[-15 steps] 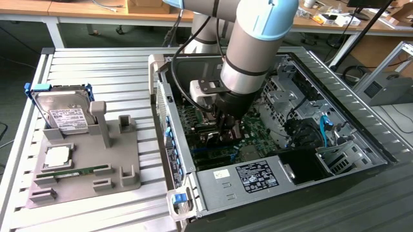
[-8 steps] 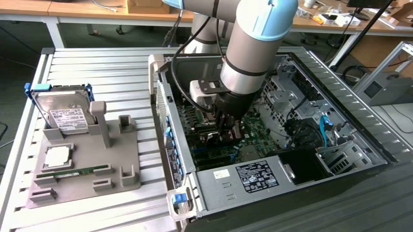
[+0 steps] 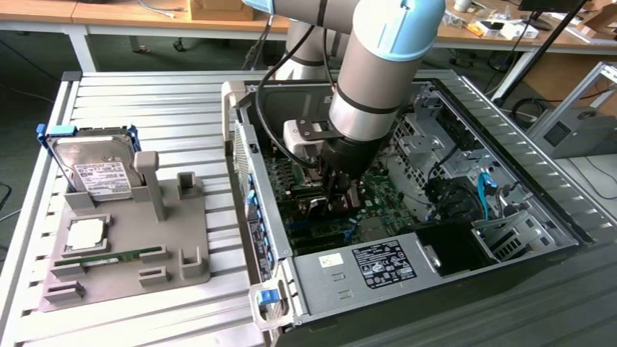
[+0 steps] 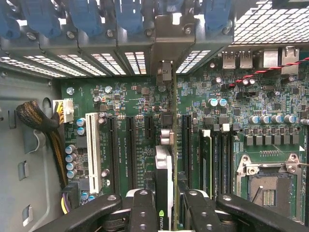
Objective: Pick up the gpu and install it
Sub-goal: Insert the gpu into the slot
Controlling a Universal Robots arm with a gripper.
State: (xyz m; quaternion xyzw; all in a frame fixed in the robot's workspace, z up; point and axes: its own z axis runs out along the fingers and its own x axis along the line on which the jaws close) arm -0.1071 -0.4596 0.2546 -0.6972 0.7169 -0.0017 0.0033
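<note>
The gpu [image 4: 164, 169] stands on edge over the green motherboard [image 4: 130, 96], in line with the long black expansion slots. Its silver bracket end [image 4: 165, 70] reaches the case's rear slot openings. My gripper [image 4: 166, 212] is shut on the card, with a black finger [image 4: 142, 208] pressing on each side. In the exterior view the gripper [image 3: 337, 189] is lowered deep into the open computer case [image 3: 253, 181], and the arm hides most of the card. Whether the card sits fully in its slot I cannot tell.
A white slot [image 4: 93, 152] and a sleeved cable bundle [image 4: 34, 118] lie beside the card. An open processor socket [image 4: 268, 188] lies on its other side. On the exterior view's left, a grey fixture [image 3: 126, 246] holds a hard drive [image 3: 97, 170] and a memory stick [image 3: 106, 258].
</note>
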